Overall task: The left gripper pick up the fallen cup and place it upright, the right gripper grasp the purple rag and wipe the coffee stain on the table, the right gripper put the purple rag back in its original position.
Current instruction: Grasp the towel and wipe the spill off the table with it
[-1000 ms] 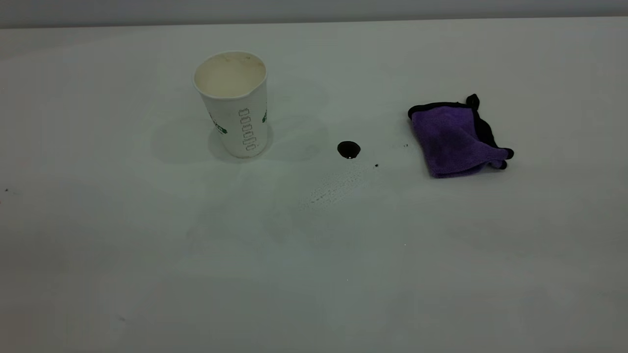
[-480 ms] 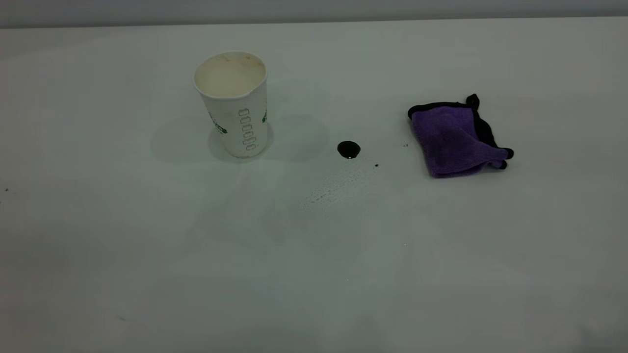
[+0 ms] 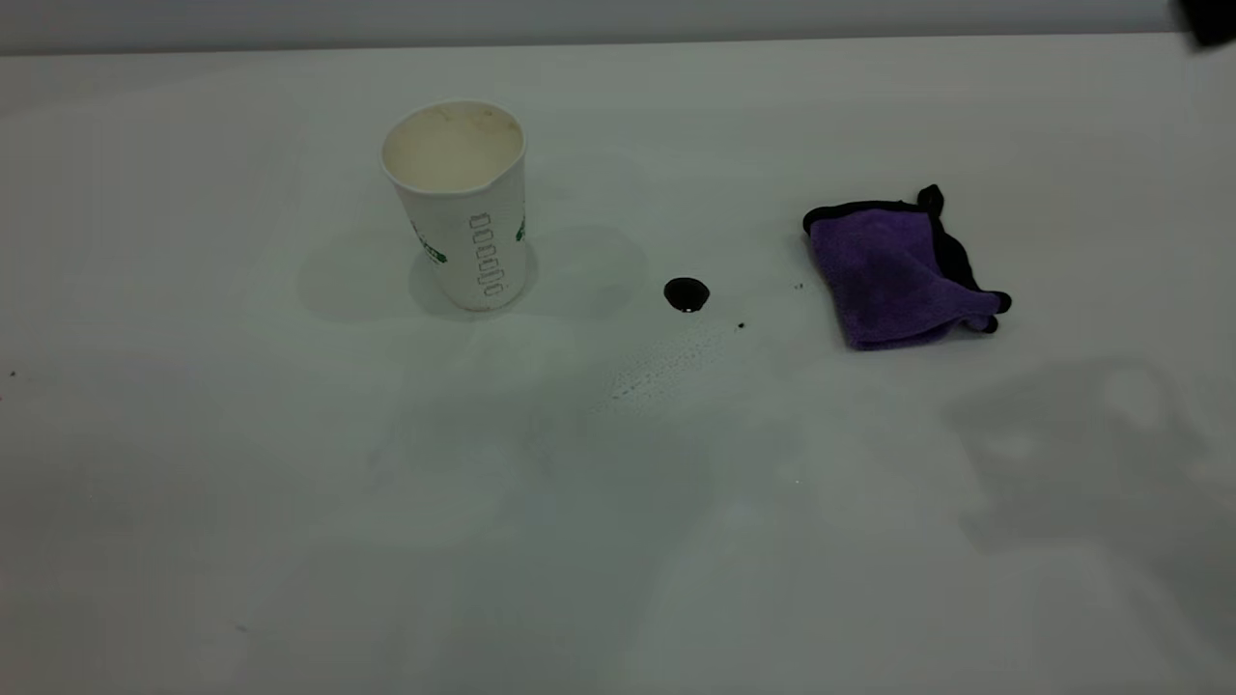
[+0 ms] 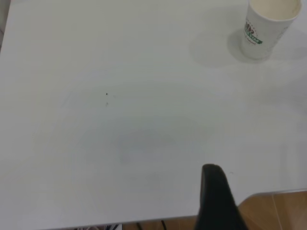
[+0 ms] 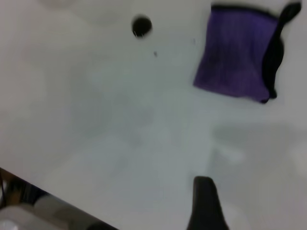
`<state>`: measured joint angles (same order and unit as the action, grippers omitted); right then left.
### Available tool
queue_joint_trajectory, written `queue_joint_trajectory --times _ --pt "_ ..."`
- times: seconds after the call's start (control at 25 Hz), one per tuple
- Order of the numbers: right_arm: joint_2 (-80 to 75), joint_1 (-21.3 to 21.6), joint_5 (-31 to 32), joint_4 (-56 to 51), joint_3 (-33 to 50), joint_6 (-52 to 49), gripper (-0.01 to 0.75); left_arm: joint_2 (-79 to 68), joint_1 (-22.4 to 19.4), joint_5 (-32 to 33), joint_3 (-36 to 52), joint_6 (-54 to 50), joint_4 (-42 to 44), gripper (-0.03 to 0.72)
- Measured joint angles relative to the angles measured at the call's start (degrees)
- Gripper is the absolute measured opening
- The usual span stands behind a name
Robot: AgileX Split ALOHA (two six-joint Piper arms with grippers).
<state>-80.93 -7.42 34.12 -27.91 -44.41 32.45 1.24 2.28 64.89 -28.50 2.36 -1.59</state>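
since the earlier frame, a dark bit of the right hand (image 3: 1207,21) has entered the exterior view's top right corner, casting a shadow on the worktop (image 3: 618,541) near the purple rag (image 3: 893,275). whether either hand is apart or together, i cannot tell. the cup (image 3: 463,203) stands upright, so the rag grasp is in hand; next, descend onto the rag, then wipe the coffee stain (image 3: 687,294) between cup and rag.

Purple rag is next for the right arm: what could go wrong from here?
The coffee stain is a raised wet blob, so a fast pass with the purple rag could smear it toward the cup. The rag lies folded with black backing showing; a grasp may catch one layer and unfold it. A wide wipe might knock the upright cup over.
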Motion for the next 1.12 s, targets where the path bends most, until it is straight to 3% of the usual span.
queue_joint_trajectory --times 0.16,0.4,0.68,1.12 --pt "-11.2 -0.9 -2.7 0.0 -3.6 1.3 0.567 0.0 0.0 0.0 0.0 0.0 0.0 0.5" --pt "-26.7 -7.1 -7.8 3.4 -10.8 -1.4 0.554 0.0 0.0 0.0 0.0 0.0 0.0 0.5" --pt "-40.6 -9.3 -5.8 16.4 -22.7 -17.1 0.554 0.0 0.0 0.0 0.0 0.0 0.0 0.5" --pt "-52.2 -10.3 -5.6 18.9 -35.2 -18.5 0.554 0.0 0.0 0.0 0.0 -0.1 0.0 0.5"
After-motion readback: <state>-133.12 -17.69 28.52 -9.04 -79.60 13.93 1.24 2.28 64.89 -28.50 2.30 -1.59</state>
